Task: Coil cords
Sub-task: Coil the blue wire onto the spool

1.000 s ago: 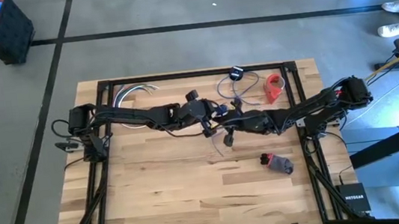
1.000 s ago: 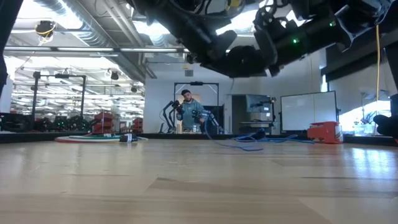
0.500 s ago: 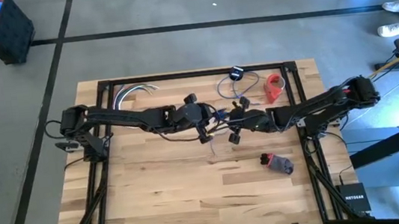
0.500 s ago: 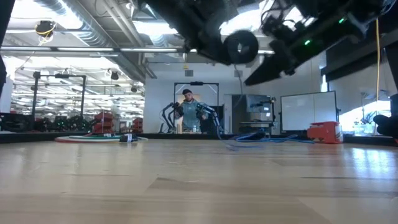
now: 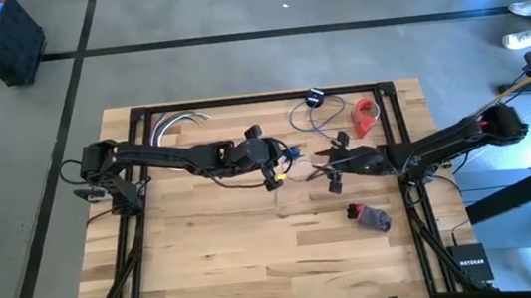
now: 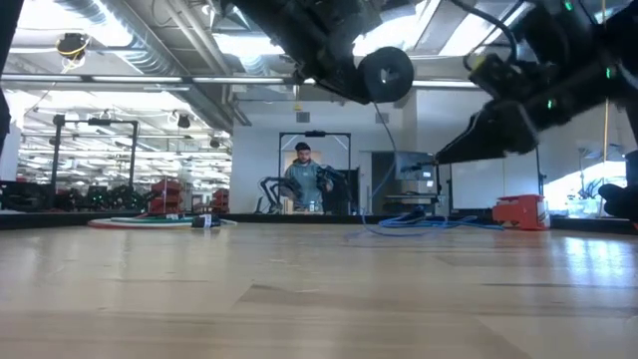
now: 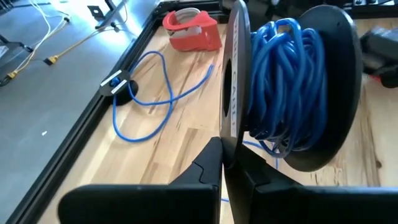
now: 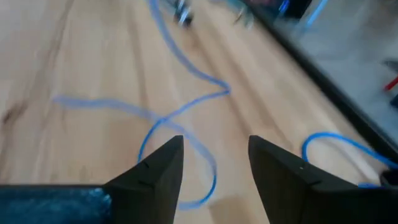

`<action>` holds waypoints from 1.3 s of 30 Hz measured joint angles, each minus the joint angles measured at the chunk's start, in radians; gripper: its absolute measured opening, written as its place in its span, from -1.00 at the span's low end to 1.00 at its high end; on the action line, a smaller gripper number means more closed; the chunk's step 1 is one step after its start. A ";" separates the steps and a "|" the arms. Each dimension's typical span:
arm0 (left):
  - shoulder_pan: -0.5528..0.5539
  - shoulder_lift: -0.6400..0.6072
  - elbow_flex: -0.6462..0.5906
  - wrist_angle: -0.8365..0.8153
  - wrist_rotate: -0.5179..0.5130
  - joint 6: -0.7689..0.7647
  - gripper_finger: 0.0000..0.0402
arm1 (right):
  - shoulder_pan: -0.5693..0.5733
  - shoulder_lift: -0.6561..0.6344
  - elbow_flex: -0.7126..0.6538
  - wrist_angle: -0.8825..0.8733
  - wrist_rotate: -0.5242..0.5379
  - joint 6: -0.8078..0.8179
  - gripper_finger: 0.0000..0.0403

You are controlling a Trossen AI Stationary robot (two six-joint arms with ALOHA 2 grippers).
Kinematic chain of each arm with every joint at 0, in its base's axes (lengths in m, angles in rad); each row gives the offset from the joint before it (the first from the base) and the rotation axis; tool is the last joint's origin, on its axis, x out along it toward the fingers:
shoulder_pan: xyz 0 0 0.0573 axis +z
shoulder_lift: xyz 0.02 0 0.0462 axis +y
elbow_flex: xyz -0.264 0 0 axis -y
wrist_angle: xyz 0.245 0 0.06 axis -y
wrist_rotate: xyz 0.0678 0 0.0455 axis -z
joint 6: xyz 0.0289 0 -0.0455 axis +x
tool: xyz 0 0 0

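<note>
A wooden worktop (image 5: pixel 209 266) seen from above, with two dark arms meeting near its centre. The left gripper (image 7: pixel 222 163), jaws pinched together, holds a black spool (image 7: pixel 336 87) by one flange. Most of the blue cord (image 7: pixel 283 81) is already wound on the spool, which is lifted off the wood.

The rest of the cord lies loose at about one o'clock from the centre, near the far edge. It loops toward a small black end piece (image 5: pixel 315 96), beside a red tape dispenser (image 5: pixel 366 115).

The right gripper (image 8: pixel 214 163) hovers at three o'clock from the spool, jaws part open and holding nothing, above a slack strand.

The step in hand looks like winding, between grabs. The next move probably calls for the right gripper to drop onto the slack, close, and feed it round the spool.

The spool's axle runs roughly level, its flanges upright. The loose tail runs from the spool toward one o'clock.

A grey and red object (image 5: pixel 368 216) lies at five o'clock.
</note>
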 joint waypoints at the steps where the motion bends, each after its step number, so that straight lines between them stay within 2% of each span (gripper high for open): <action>1: 0.000 0.000 0.000 0.002 0.000 0.000 -0.99 | -0.010 0.027 -0.045 0.131 0.000 -0.006 -0.08; 4: 0.000 0.000 0.000 0.012 -0.002 0.001 -0.99 | -0.049 0.118 -0.113 0.416 -0.003 -0.018 -0.08; 6: 0.000 0.000 0.000 0.021 -0.003 0.006 -0.99 | -0.083 0.179 -0.118 0.479 -0.024 -0.037 -0.08; 11: 0.000 0.000 0.000 0.019 -0.003 0.011 -0.99 | -0.146 0.321 -0.044 0.494 -0.112 -0.106 -0.08; 17: 0.000 0.000 -0.001 0.018 -0.003 0.013 -0.99 | -0.155 0.450 0.065 0.491 -0.134 -0.192 -0.08; 21: 0.000 0.000 -0.001 0.017 -0.002 0.015 -0.99 | -0.155 0.487 0.097 0.489 -0.135 -0.216 -0.09; 24: 0.000 0.000 -0.001 0.018 -0.002 0.015 -0.99 | -0.156 0.489 0.102 0.507 -0.134 -0.228 -0.21; 29: 0.000 0.000 -0.001 0.018 -0.002 0.015 -0.99 | -0.156 0.489 0.104 0.540 -0.141 -0.248 -0.57; 33: 0.000 0.000 -0.001 0.016 -0.002 0.015 -0.99 | -0.155 0.489 0.103 0.505 -0.038 -0.270 -0.90; 35: 0.000 0.000 -0.001 0.003 -0.003 0.011 -0.99 | -0.155 0.488 0.103 0.494 0.034 -0.271 -0.96; 39: -0.007 0.000 -0.001 -0.031 -0.003 0.012 -0.99 | -0.155 0.439 0.103 0.383 0.050 -0.255 -0.90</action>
